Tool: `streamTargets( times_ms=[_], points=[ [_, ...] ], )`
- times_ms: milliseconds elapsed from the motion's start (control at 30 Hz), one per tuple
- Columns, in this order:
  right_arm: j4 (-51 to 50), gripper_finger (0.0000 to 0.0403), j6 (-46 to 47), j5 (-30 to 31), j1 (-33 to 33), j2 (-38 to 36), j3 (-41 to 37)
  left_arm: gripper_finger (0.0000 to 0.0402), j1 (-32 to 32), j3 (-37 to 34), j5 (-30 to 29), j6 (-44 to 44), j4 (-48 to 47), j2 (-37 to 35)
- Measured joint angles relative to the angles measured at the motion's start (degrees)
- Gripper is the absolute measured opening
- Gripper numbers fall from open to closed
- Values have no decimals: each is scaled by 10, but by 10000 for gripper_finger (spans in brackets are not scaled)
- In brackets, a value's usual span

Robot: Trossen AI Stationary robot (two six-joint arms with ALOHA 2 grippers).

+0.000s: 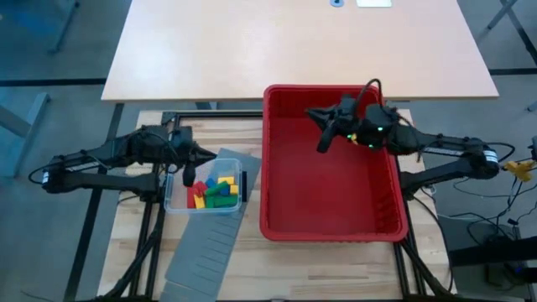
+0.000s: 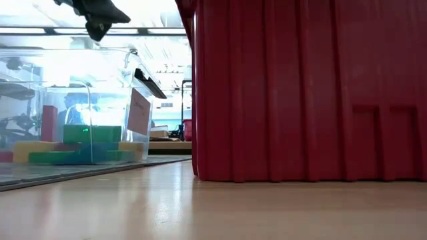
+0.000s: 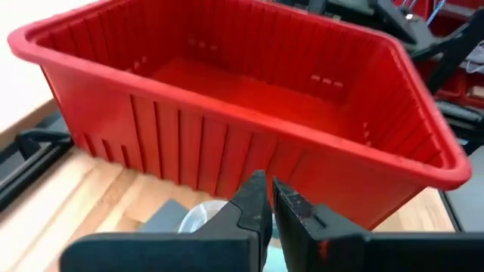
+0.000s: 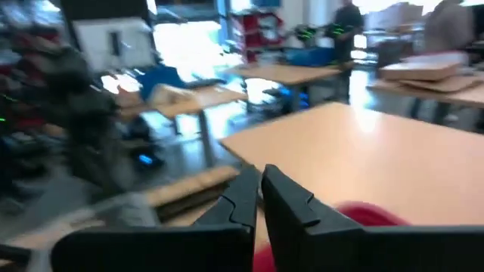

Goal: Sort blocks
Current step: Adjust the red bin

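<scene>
My left tool hangs pressed together and empty just above the clear tub holding the blocks on the desk. My right tool, also pressed together and empty, hovers over the red bin, arm reaching in from the right.

Big pale wooden table is sitting behind the workbench, grey floor showing around it. More tables and bright windows are glowing further back in the room.
</scene>
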Motion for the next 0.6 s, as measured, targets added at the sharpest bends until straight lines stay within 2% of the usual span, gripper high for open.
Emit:
streamTargets(
  times_ms=[100, 200, 333, 400, 467, 600],
  points=[
    [-93, 2, 6, 46, 0, -39, 0, 1, 0, 0, -2, 0, 2, -13],
    [-223, 1, 55, 120, 0, -77, 0, 0, 0, 0, -4, -12, 9, -15],
    [-423, 3, 211, 234, 0, -122, 0, 0, 0, 0, -4, -25, 21, -10],
    [-507, 5, 295, 247, 0, -146, 0, 2, 0, 0, -4, -30, 33, -5],
    [-565, 16, 339, 236, 0, -169, 0, 7, 0, 0, -4, -33, 42, 1],
    [-654, 66, 404, 217, 0, -199, 0, 24, 0, 0, -4, -35, 64, 16]
  ],
)
